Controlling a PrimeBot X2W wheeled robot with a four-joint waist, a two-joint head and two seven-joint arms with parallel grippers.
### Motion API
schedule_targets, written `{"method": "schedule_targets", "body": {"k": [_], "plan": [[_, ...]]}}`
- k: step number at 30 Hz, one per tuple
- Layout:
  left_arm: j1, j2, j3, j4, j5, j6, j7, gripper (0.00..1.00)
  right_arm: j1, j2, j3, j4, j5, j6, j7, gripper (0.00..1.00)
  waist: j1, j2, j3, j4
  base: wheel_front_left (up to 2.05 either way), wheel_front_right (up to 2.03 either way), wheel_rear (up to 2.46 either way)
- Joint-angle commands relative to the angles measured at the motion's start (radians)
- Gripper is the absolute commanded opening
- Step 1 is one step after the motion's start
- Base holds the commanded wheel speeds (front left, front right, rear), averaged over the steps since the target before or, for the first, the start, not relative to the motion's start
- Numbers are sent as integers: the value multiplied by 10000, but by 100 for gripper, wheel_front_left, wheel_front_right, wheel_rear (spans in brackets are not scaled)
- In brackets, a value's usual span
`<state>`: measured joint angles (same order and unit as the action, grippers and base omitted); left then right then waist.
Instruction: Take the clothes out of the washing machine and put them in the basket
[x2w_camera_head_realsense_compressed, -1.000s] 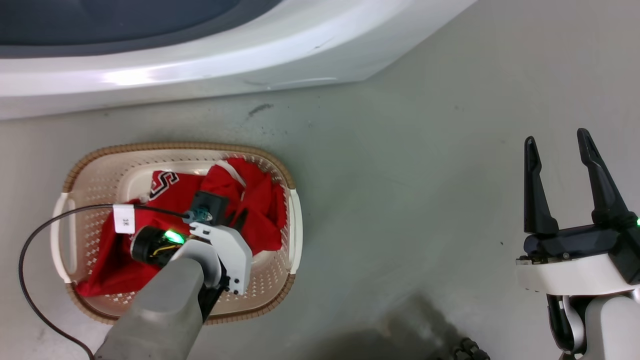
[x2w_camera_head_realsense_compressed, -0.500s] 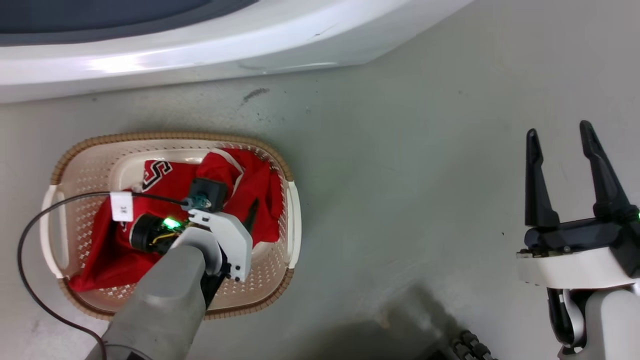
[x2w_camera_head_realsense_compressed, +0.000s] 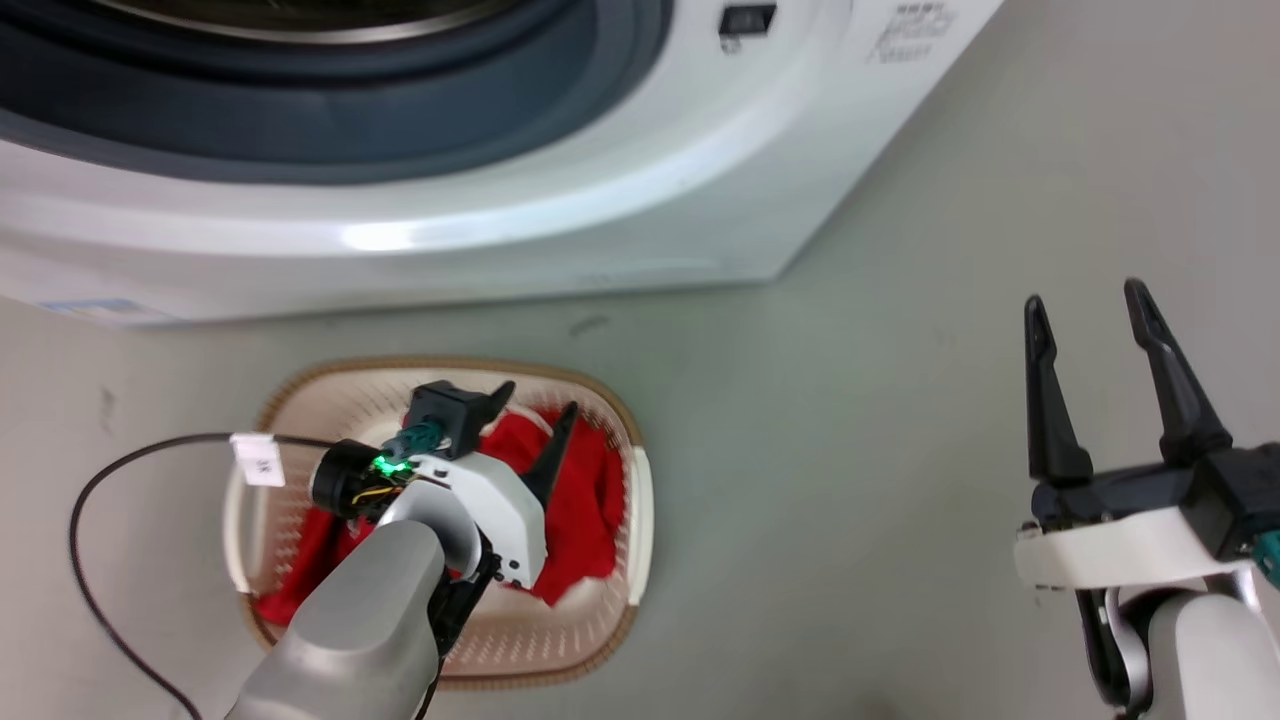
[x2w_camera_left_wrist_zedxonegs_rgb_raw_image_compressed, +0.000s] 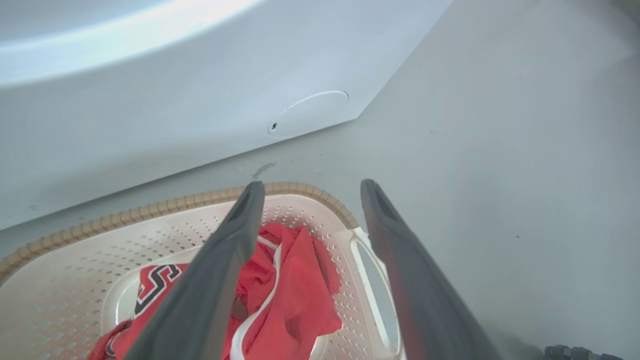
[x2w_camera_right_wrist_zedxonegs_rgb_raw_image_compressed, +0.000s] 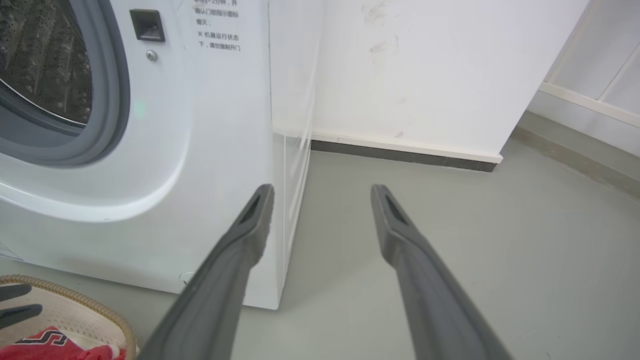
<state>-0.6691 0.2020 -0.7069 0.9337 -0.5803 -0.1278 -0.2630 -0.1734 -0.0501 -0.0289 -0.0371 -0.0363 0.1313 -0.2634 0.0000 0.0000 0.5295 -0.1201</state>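
Left gripper (x2w_camera_left_wrist_zedxonegs_rgb_raw_image_compressed: 311, 185) gapes empty above red jerseys (x2w_camera_left_wrist_zedxonegs_rgb_raw_image_compressed: 300, 280) in cream perforated basket (x2w_camera_left_wrist_zedxonegs_rgb_raw_image_compressed: 150, 210). Right gripper (x2w_camera_right_wrist_zedxonegs_rgb_raw_image_compressed: 321, 189) is spread too, and its wrist view catches the steel drum (x2w_camera_right_wrist_zedxonegs_rgb_raw_image_compressed: 45, 55).

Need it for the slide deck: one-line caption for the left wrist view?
Left gripper open over the basket, red clothes lying inside, white washing machine just behind.

The cream perforated plastic basket (x2w_camera_head_realsense_compressed: 570, 630) stands on the grey floor (x2w_camera_head_realsense_compressed: 850, 450), just before the white front-loading washing machine (x2w_camera_head_realsense_compressed: 600, 200). The red jersey clothes (x2w_camera_head_realsense_compressed: 590, 500) lie in it. The left end effector (x2w_camera_head_realsense_compressed: 538, 396) hangs over them; the right end effector (x2w_camera_head_realsense_compressed: 1084, 293) stands well apart to their right.
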Motion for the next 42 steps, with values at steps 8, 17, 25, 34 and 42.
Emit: {"method": "schedule_targets", "body": {"k": [8, 17, 25, 34, 42], "plan": [[1592, 367, 2127, -2954, 1058, 431, -23, 100, 757, 0, -230, 321, -25, -11, -20, 100, 0, 0, -2857, 1212, 0, 0, 0], [3662, 335, 4219, -5907, 2201, 860, -25, 100, 1593, -3, -416, 354, 138, -11, -20, 100, 0, 0, -4298, 1730, 0, 0, 0], [5626, -112, 5630, -7577, 3171, 1344, -24, 100, 2305, 0, -460, 390, 311, -11, -20, 100, 0, 0, -5217, 1863, 0, 0, 0], [7133, -774, 6301, -8575, 4333, 1325, -24, 100, 2895, 0, -445, 286, 644, -11, -20, 100, 0, 0, -5524, 1692, 0, 0, 0], [7504, -1020, 6376, -8674, 5003, 1131, -24, 100, 3061, 1, -341, 386, 739, -11, -20, 100, 0, 0, -5606, 1509, 0, 0, 0]]}}
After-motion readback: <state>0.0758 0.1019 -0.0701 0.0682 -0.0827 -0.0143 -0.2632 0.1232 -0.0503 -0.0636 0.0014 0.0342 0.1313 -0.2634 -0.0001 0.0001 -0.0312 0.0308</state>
